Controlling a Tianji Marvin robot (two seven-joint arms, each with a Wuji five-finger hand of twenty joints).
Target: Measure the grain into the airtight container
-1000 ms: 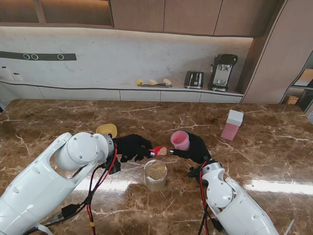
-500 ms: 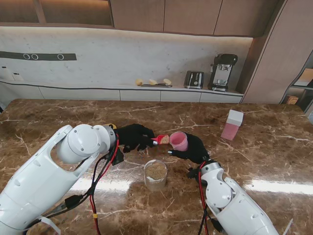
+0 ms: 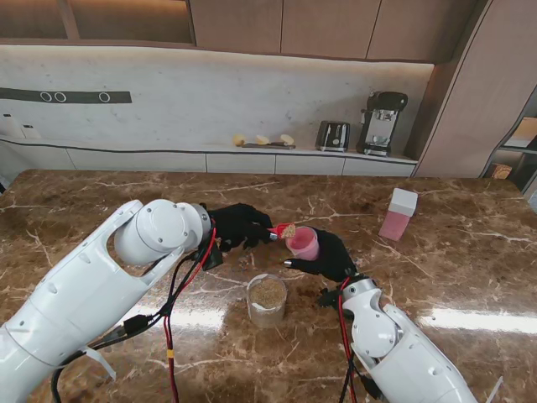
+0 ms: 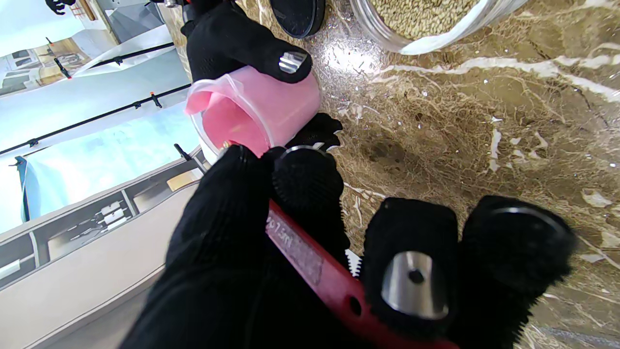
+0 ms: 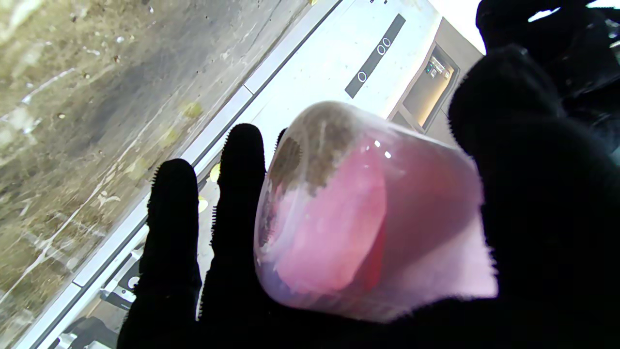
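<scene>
While the red measuring spoon rides heaped with grain at the rim of the pink cup, the task looks to be in its middle: a spoonful is at the point of being tipped in, and more may follow. Nearer to the robot, the clear jar of grain stands on the worktop, still well filled. A pink container with a white lid stands well apart on the right, untouched. The left hand reaches across from the left, its fingers pinching the spoon's red handle. The right hand holds the cup off the worktop, tilted toward the spoon, its fingers wrapped round the cup's wall.
</scene>
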